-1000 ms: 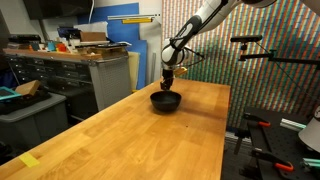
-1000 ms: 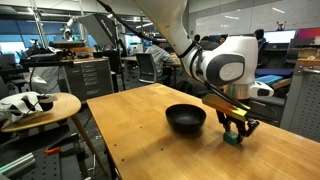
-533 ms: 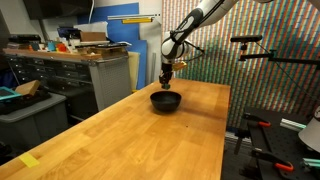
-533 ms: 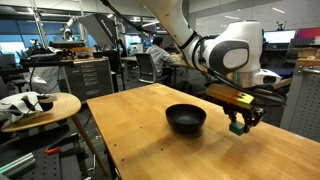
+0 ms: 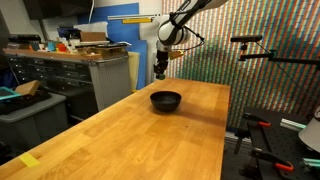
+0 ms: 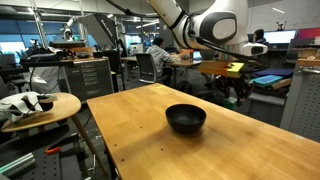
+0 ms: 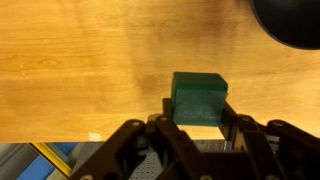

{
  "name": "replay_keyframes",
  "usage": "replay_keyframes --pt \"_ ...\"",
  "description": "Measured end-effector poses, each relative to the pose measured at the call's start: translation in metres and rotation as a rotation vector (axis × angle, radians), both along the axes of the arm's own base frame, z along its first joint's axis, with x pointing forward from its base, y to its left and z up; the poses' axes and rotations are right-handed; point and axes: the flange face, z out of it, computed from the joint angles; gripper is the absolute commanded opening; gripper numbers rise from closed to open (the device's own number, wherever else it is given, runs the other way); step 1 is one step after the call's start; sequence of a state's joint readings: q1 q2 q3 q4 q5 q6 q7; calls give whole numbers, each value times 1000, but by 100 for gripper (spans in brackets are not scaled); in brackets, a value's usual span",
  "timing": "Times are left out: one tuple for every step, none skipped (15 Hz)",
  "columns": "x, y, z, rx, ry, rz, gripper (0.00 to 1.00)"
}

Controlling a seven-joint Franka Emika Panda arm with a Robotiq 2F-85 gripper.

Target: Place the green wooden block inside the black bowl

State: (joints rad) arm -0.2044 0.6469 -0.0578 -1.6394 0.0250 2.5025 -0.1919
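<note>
We're seeing gripper (image 7: 196, 120) clamping green block (image 7: 197, 93) btwn its fingers, block sitting square in grasp. Arm is holding block in air, well above table (image 5: 140, 135) in both ext. views. Black bowl (image 5: 166, 100) is sitting upright on table, apart from block. In wrist view bowl's rim is showing only at top-right corner, so gripper is hanging off to bowl's side, w/ bare wood under block.
</note>
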Motion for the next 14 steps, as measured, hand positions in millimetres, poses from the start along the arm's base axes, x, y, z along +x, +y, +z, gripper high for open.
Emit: replay_keyframes --pt "-1 12 3 -1 3 6 21" --pt "-4 25 5 -2 9 13 21" --pt "-6 38 4 -2 18 17 21" --pt "-10 51 2 -2 28 21 21" --pt "-13 63 -1 -2 40 23 21" --pt "-17 74 -5 -1 52 24 21" --pt "-21 85 -10 2 65 22 21" --pt "-25 94 -16 5 78 20 21" --pt "-29 102 -22 8 91 17 21" --pt "-33 109 -29 11 104 14 21" --pt "-37 115 -35 14 117 11 21" --pt "-41 120 -40 16 127 8 21" --pt "-45 124 -45 18 137 4 21" --pt "-49 126 -50 19 145 1 21"
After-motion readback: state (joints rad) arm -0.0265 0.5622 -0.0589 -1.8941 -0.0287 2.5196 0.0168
